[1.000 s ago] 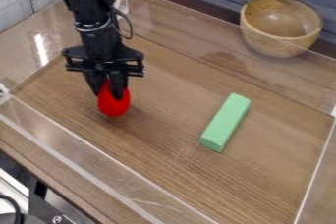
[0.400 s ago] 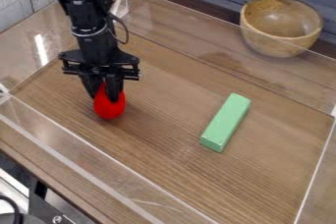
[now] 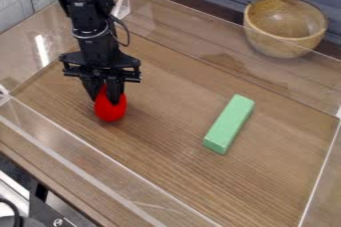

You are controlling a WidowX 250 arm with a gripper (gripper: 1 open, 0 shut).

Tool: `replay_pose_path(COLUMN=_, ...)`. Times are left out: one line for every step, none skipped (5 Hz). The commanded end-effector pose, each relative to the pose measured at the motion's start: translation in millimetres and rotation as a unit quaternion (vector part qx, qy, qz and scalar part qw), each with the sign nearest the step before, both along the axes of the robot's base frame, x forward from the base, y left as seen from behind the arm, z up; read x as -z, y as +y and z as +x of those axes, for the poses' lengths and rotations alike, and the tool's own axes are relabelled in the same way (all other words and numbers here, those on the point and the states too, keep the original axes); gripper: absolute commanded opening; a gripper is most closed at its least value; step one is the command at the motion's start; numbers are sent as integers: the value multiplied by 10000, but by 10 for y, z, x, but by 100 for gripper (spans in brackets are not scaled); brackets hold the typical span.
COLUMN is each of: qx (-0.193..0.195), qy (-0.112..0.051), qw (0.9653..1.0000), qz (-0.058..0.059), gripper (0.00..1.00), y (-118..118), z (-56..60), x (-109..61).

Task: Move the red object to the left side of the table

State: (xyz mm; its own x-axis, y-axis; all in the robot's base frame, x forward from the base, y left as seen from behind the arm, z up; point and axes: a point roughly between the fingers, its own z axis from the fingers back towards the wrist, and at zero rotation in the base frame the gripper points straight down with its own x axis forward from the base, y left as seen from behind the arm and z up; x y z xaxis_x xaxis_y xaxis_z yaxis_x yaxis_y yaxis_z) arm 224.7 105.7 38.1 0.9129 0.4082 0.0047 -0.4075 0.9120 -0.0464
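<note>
The red object [image 3: 111, 107], a small glossy red toy, rests on or just above the brown wood-grain table [image 3: 173, 161] at its left part. My gripper [image 3: 110, 94] comes down from above on a black arm and is shut on the top of the red object, its dark fingers pinching it on both sides. The toy's red top shows between the fingers. I cannot tell whether its base touches the wood.
A light green rectangular block [image 3: 229, 123] lies to the right of centre. A round wooden bowl [image 3: 285, 26] stands at the back right, beyond the clear acrylic wall. Low clear walls [image 3: 80, 176] border the tabletop on all sides.
The gripper and the red object have shifted slightly to the left over the last second. The green block and the bowl have not moved.
</note>
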Motion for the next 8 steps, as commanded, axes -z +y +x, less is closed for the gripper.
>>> replay_pose_path(qx=-63, qy=-110, qw=9999, qz=111, gripper=0, y=94, z=42, x=-71)
replay_pose_path(qx=-64, qy=-89, qw=9999, qz=124, gripper=0, y=110, z=36, x=-72)
replay_pose_path(qx=-62, qy=-69, qw=9999, qz=135, gripper=0, y=124, z=29, x=-74)
replay_pose_path(qx=-58, qy=-45, qw=9999, qz=146, gripper=0, y=130, z=25, x=-73)
replay_pose_path(qx=-56, qy=-21, qw=9999, qz=156, gripper=0, y=135, z=20, x=-72)
replay_pose_path(qx=-53, qy=3, qw=9998, qz=165, gripper=0, y=138, z=16, x=-69)
replay_pose_path(qx=-50, qy=28, qw=9998, qz=174, gripper=0, y=142, z=12, x=-65)
replay_pose_path(qx=-47, qy=53, qw=9998, qz=181, gripper=0, y=145, z=9, x=-62)
